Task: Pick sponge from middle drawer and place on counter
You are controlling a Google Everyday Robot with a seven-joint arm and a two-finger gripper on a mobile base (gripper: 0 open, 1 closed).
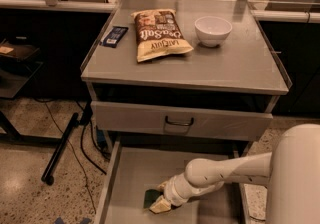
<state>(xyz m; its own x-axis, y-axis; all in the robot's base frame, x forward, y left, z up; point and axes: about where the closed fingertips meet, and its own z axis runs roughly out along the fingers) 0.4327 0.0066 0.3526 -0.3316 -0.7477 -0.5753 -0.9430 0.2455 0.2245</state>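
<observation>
The gripper is low in the middle drawer, at the sponge; we cannot tell its grip. The table carries a chip bag mid-rear, a white bowl right-rear and a blue packet at the left edge.

Gripper low in the open middle drawer, at the sponge; bare drawer floor lies to its left and behind. The closed drawer front stands above the rear. On the counter, chip bag, bowl and packet fill the back; the front strip is bare.
</observation>
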